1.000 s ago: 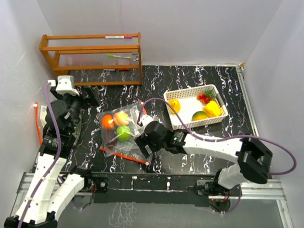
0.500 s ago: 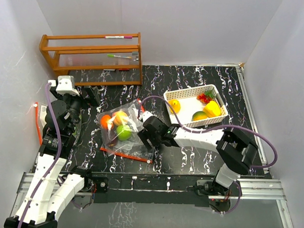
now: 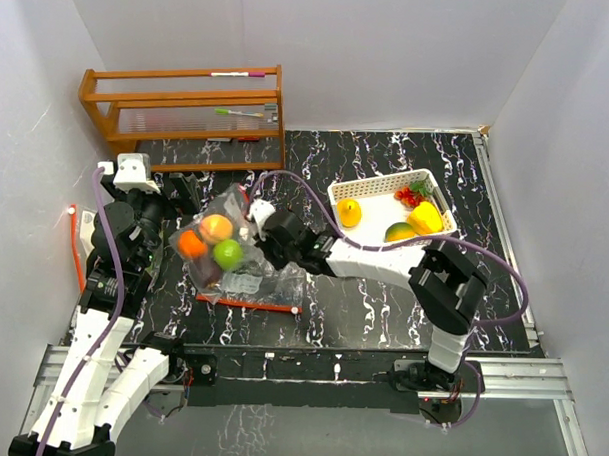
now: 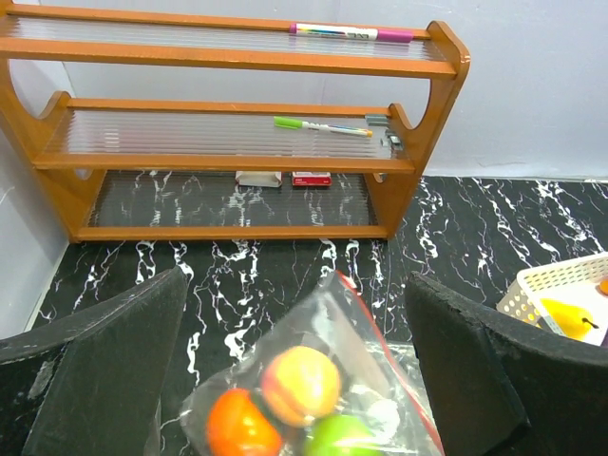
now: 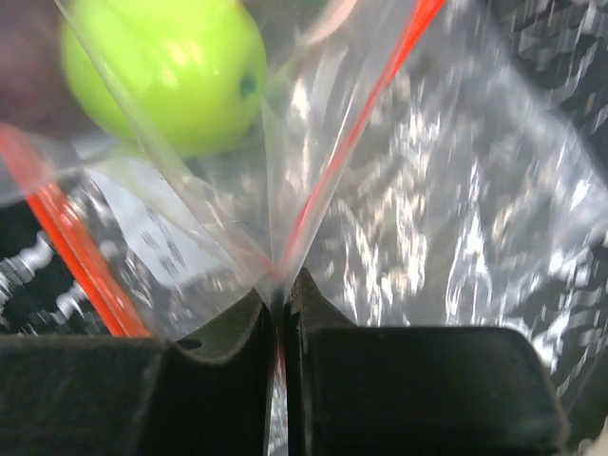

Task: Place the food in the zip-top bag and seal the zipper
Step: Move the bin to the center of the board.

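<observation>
The clear zip-top bag with a red zipper strip is lifted at one side and holds four pieces of food: an orange one, a peach-coloured one, a green one and a dark purple one. My right gripper is shut on a fold of the bag's film, just to the right of the green piece. My left gripper is wide open above the table, with the bag well clear of its fingers. More food lies in the white basket.
A wooden rack with pens stands at the back left, close behind my left gripper. The basket holds a yellow fruit, a mango-like piece, a yellow pepper and red chillies. White walls close in the table.
My right gripper has shut on the bag's film and drawn the bag up and to the left, toward my left gripper. The left arm has not moved.
</observation>
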You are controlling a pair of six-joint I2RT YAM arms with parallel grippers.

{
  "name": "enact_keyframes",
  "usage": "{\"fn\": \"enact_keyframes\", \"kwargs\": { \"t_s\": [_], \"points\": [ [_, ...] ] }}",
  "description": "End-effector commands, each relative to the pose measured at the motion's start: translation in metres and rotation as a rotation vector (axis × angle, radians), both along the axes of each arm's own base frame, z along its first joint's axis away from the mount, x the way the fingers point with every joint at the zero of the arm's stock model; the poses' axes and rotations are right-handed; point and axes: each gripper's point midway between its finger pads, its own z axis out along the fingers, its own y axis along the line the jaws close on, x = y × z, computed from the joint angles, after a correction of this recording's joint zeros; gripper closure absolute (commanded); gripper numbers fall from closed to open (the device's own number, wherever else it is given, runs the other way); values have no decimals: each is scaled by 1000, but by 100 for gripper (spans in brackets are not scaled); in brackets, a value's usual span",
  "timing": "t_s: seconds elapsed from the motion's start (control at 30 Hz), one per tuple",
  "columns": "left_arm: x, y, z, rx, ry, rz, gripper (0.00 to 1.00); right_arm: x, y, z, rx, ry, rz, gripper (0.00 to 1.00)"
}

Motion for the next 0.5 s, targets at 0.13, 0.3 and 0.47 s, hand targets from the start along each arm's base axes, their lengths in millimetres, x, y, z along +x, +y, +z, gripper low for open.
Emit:
{"fn": "enact_keyframes", "kwargs": {
  "t_s": [0.13, 0.3, 0.47],
  "points": [
    [-2, 3, 8, 1, -31, 11, 3, 71, 120, 143, 530, -278, 173, 92],
    [-1, 4, 8, 7, -30, 17, 3, 105, 134, 114, 477, -287, 114, 56],
    [1, 3, 4, 2, -25, 17, 3, 116, 89, 100, 333, -353, -26, 15]
  ]
}}
